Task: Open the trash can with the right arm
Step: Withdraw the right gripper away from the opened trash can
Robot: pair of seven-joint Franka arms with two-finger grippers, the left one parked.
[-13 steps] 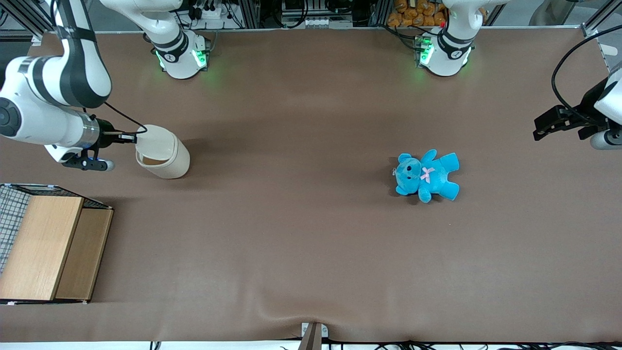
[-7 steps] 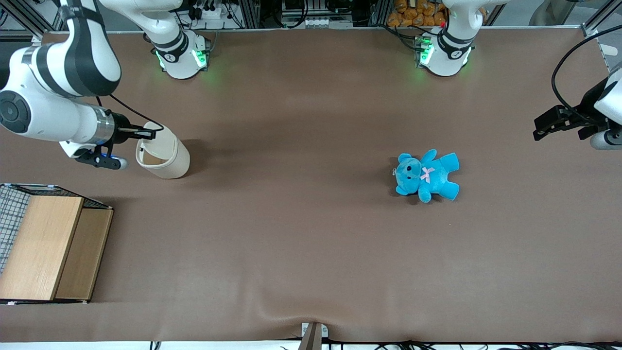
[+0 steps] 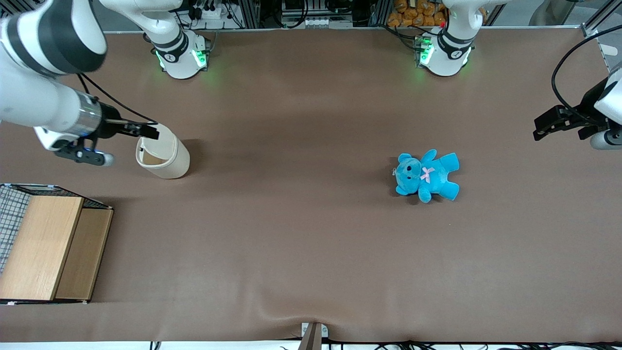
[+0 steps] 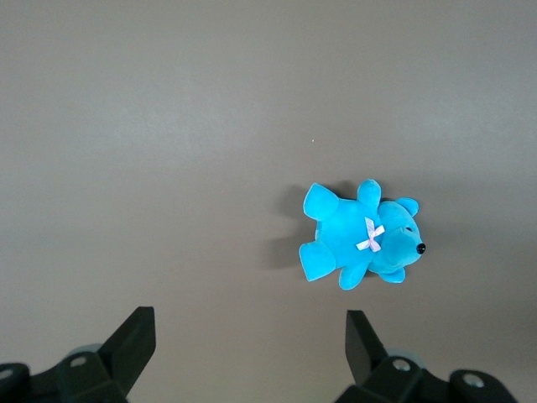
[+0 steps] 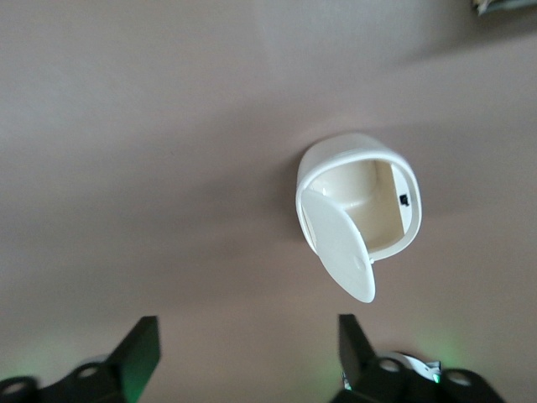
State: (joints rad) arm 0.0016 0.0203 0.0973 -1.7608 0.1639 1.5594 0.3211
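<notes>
The cream-white trash can (image 3: 165, 160) stands on the brown table toward the working arm's end. Its flip lid (image 5: 337, 245) is swung up and the hollow inside (image 5: 373, 206) shows. The right arm (image 3: 46, 114) reaches in from the table's end. Its gripper (image 3: 148, 131) hovers by the raised lid's upper edge, above the can's rim. In the right wrist view the gripper (image 5: 247, 351) is open, its two black fingers (image 5: 138, 351) spread wide with only bare table between them. The can lies apart from them.
A blue teddy (image 3: 426, 175) lies on the table toward the parked arm's end, also in the left wrist view as the teddy (image 4: 361, 239). A light wooden box with wire mesh (image 3: 48, 248) sits nearer the front camera than the can. Two arm bases (image 3: 182, 56) stand along the table's back edge.
The lid has swung from partly down to upright, exposing the can's inside. The right arm has risen and its gripper has moved over the can's rim.
</notes>
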